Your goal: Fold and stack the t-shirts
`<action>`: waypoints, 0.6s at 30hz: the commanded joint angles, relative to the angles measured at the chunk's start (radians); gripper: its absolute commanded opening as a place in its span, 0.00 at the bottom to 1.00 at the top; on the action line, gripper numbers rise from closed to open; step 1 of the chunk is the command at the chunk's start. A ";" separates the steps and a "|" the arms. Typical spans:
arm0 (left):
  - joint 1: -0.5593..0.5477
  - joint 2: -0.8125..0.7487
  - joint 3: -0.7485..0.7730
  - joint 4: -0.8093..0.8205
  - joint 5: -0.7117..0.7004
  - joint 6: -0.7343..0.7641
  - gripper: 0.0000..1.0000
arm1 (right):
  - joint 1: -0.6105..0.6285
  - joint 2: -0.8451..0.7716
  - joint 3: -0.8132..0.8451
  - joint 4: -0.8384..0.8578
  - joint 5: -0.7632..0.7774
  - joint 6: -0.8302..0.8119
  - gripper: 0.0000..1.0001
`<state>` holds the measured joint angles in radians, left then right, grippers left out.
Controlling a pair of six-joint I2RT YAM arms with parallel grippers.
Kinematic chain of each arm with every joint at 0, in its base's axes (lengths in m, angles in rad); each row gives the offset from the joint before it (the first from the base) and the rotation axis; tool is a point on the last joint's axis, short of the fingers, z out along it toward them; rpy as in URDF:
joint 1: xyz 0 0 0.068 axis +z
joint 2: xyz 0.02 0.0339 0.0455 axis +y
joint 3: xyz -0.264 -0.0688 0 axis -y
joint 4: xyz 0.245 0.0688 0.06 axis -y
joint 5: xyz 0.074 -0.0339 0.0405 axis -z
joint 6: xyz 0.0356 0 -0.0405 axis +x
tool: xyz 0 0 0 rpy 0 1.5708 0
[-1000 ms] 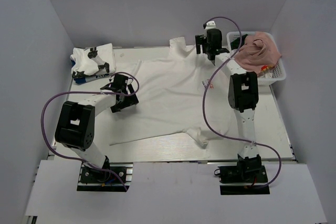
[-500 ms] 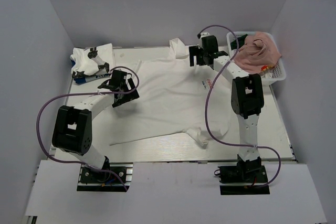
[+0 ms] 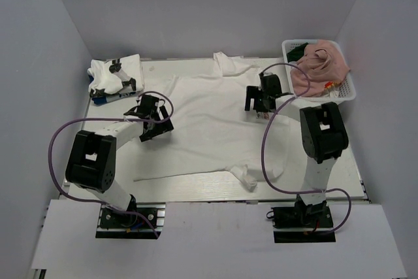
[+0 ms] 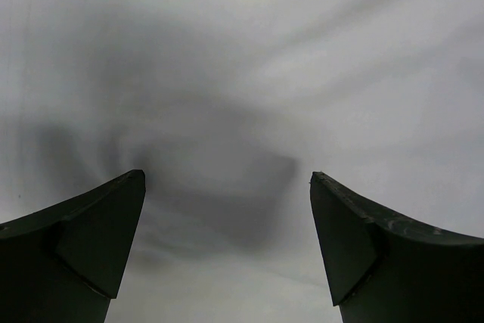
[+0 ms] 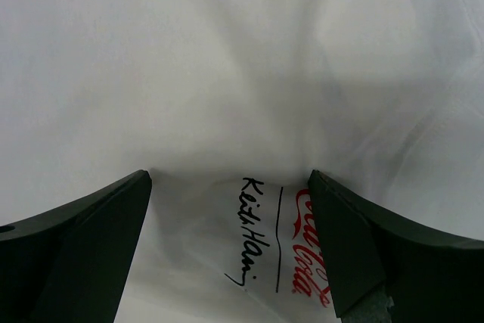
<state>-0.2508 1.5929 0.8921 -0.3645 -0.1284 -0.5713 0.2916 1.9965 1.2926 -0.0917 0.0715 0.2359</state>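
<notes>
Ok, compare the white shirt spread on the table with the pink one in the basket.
The white t-shirt lies spread out on the table; the pink t-shirt is bunched in a heap in the basket. The white one carries red print; the pink one shows none. Both are unfolded.

Plain grey walls (image 3: 196, 4) on three sides, white slatted table (image 3: 183, 191), white board (image 3: 209, 236) at near edge, even light

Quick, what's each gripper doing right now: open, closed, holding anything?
Left gripper: open, empty, over the white t-shirt.
Right gripper: open, empty, over its red print.
</notes>
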 commanded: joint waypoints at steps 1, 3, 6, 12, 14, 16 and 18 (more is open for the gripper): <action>-0.004 -0.019 -0.050 -0.027 0.013 -0.036 1.00 | -0.008 -0.099 -0.222 -0.059 -0.012 0.140 0.91; -0.004 -0.042 -0.096 -0.075 0.004 -0.067 1.00 | -0.006 -0.202 -0.327 -0.071 0.013 0.167 0.91; -0.004 -0.115 -0.157 -0.183 -0.007 -0.125 1.00 | -0.002 -0.342 -0.473 -0.103 0.037 0.195 0.91; -0.004 -0.286 -0.168 -0.232 0.003 -0.134 1.00 | 0.069 -0.498 -0.431 -0.149 0.053 0.030 0.91; -0.004 -0.326 -0.128 -0.222 0.003 -0.122 1.00 | 0.104 -0.490 -0.374 -0.116 0.059 -0.093 0.91; -0.004 -0.326 -0.105 -0.161 -0.007 -0.084 1.00 | 0.121 -0.467 -0.284 -0.071 0.044 -0.157 0.91; -0.004 -0.309 -0.062 -0.125 -0.016 -0.055 1.00 | 0.132 -0.384 -0.187 -0.060 0.028 -0.173 0.91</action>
<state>-0.2527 1.2984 0.7612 -0.5617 -0.1310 -0.6674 0.4053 1.5589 0.9596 -0.2176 0.1070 0.1726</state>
